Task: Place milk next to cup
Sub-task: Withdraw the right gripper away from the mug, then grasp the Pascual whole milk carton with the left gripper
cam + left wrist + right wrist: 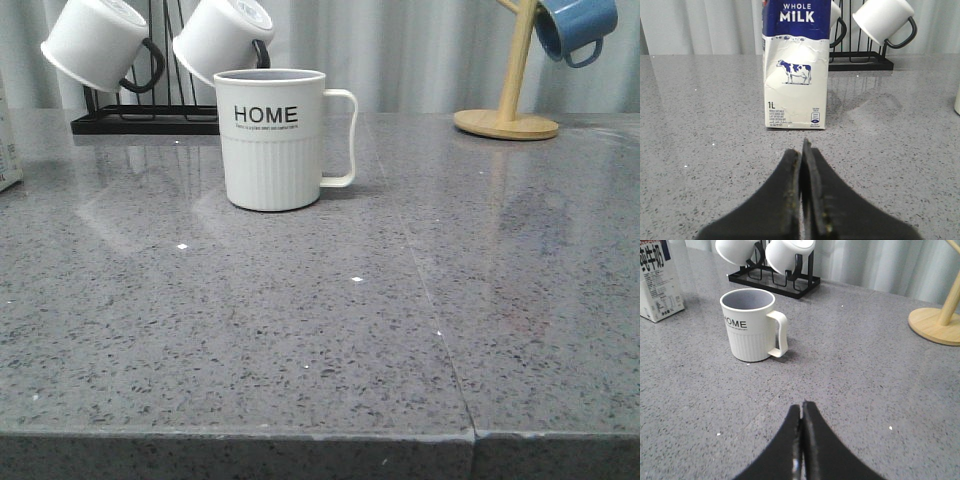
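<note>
Front view: HOME mug (272,140) upright at roughly 11 o'clock from table centre, handle to the right; the milk carton (8,140) is only a sliver at the 9 o'clock edge, well apart from the mug, so placement not done. No arm shows here. Grey speckled stone countertop (330,330) with a seam running front to back right of centre, glossy enough to mirror things. Behind: black wire rack (150,110) with two plain white mugs (95,40) hung tilted at 11–12 o'clock, wooden mug tree (510,95) with a blue mug (575,25) at 1–2 o'clock, pale curtain backdrop. Left wrist view: whole milk carton (796,75) upright straight ahead at 12 o'clock of the left gripper (801,155), cow face toward camera, near but not touched; fingers pressed together, empty. Rack and white mug (885,20) behind at 1 o'clock. Right wrist view: right gripper (801,412) clenched, holding nothing, mug (752,325) at 11 o'clock ahead, carton (659,282) at 10 o'clock edge, rack (775,277) beyond, mug tree base (935,325) at 2 o'clock. Judgement: step in hand is the approach to the carton, before any grasp. Next move calls for the left jaws to spread wider than the carton, advance around its body, close, then carry it rightward and set it upright just beside the mug without bumping it. A tall carton may tip if pushed.
</note>
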You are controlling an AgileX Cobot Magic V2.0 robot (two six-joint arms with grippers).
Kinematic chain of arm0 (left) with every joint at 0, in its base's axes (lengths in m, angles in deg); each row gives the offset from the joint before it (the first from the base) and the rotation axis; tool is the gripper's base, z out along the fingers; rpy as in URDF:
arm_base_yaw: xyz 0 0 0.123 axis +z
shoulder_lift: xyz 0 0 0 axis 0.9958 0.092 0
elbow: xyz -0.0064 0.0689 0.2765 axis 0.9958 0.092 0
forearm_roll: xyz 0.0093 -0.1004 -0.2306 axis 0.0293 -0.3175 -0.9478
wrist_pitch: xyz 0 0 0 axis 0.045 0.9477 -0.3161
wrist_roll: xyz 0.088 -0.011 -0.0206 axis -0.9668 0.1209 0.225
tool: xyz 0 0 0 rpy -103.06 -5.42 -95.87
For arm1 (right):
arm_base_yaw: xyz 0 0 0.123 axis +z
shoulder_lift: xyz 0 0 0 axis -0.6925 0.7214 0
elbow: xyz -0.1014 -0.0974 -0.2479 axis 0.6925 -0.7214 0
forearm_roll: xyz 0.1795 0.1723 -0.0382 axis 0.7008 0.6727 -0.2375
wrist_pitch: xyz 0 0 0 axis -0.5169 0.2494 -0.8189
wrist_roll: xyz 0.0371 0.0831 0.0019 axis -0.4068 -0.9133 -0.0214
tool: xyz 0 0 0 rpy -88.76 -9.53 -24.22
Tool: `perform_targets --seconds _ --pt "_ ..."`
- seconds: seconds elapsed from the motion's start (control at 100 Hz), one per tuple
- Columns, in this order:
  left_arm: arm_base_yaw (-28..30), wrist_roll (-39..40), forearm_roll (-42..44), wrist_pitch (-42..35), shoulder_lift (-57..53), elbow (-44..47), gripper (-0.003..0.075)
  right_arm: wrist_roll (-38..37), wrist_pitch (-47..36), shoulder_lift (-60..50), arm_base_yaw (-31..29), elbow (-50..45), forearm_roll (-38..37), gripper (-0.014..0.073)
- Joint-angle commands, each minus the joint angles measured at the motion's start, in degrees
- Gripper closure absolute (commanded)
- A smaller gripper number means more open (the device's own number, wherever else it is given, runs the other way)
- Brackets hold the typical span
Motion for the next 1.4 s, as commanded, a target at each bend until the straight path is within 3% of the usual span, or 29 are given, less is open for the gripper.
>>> perform_targets --seconds 0.0,0.17,0.55,0.7,0.82,0.88,0.89,0.95,1.04,1.07,1.2,1.39 --pt "0.1 0.6 0.1 -5.1 -1.7 3.5 0.0741 -0.1 -1.8 -4.6 -0.2 -0.7 -0.2 0.0659" --pt "0.1 0.6 0.0 -8.5 -1.7 1.8 0.0741 -0.1 -1.1 -9.5 -0.2 -4.3 -0.2 0.0659" --pt "0.3 0.6 3.0 10.0 4.0 -18.4 0.0741 -0.1 -1.1 -9.6 -0.2 -5.6 -0.2 0.0659" --pt "0.3 0.6 7.9 9.7 10.8 -23.3 0.0734 -0.1 -1.1 -9.6 -0.2 -5.6 -0.2 0.0659" --pt "0.3 0.6 8.5 8.6 15.5 -25.3 0.0598 -0.1 -1.1 -9.6 -0.2 -5.6 -0.2 0.0659" --pt "0.3 0.6 8.5 6.3 17.7 -25.4 0.0423 -0.1 -1.1 -9.6 -0.2 -5.6 -0.2 0.0659" --pt "0.3 0.6 8.5 6.0 17.9 -25.4 0.0423 -0.1 -1.1 -9.6 -0.2 -5.6 -0.2 0.0659" --pt "0.3 0.6 8.3 2.6 20.4 -25.4 0.0209 -0.1 -1.1 -9.6 -0.2 -5.6 -0.2 0.0659" --pt "0.3 2.4 6.8 -3.0 24.2 -25.4 0.0026 -0.1 -1.1 -9.6 -0.2 -5.6 -0.2 0.0659" --pt "0.3 2.5 5.8 -4.5 25.6 -25.4 0.0006 -0.1 -1.1 -9.6 -0.2 -5.6 -0.2 0.0659" --pt "0.1 2.5 1.7 -10.6 33.0 -25.7 0.007 -0.1 -1.1 -9.6 -0.2 -5.6 -0.2 0.0659" --pt "0.1 2.5 1.1 -19.6 44.3 -28.1 0.008 -0.1 -1.1 -9.6 -0.2 -5.6 -0.2 0.0659"
